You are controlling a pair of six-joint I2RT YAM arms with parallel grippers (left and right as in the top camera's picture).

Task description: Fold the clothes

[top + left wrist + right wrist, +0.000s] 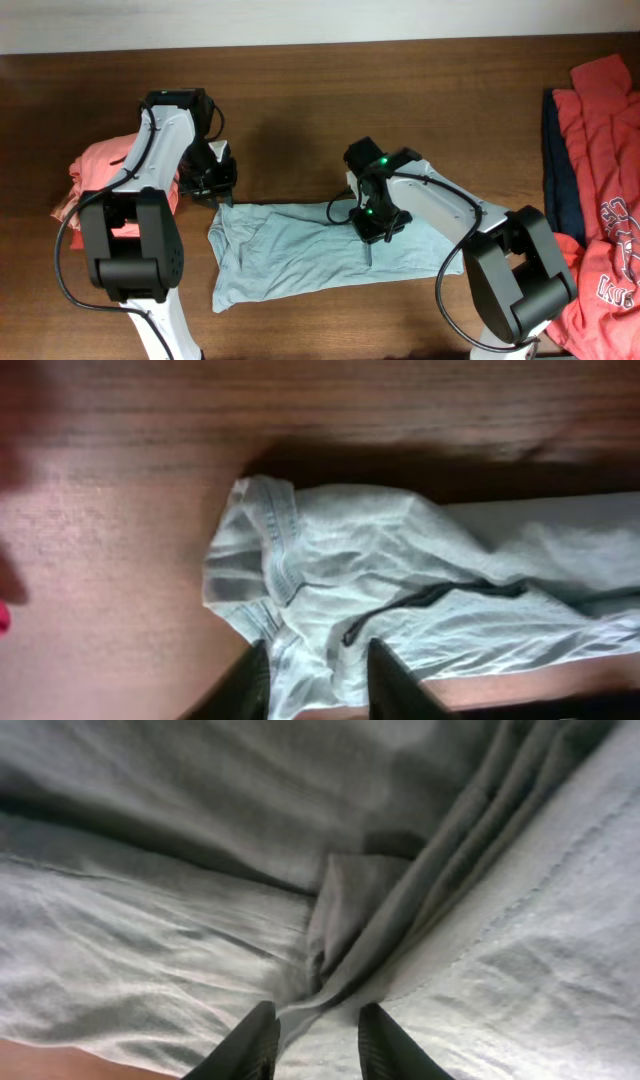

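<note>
Now my left gripper (316, 678) hovers over the bunched corner of the pale grey-blue shirt (300, 250), fingers part open. My right gripper (314, 1035) nips a fold near its middle. The shirt lies spread on the brown table (300, 90).

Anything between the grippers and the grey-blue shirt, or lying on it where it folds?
Nothing visible. The left gripper hovers over the upper left corner of the grey-blue shirt, nothing between its fingers; the right gripper pinches a fold mid-shirt. The coral piles lie off to the sides, not on it.
</note>
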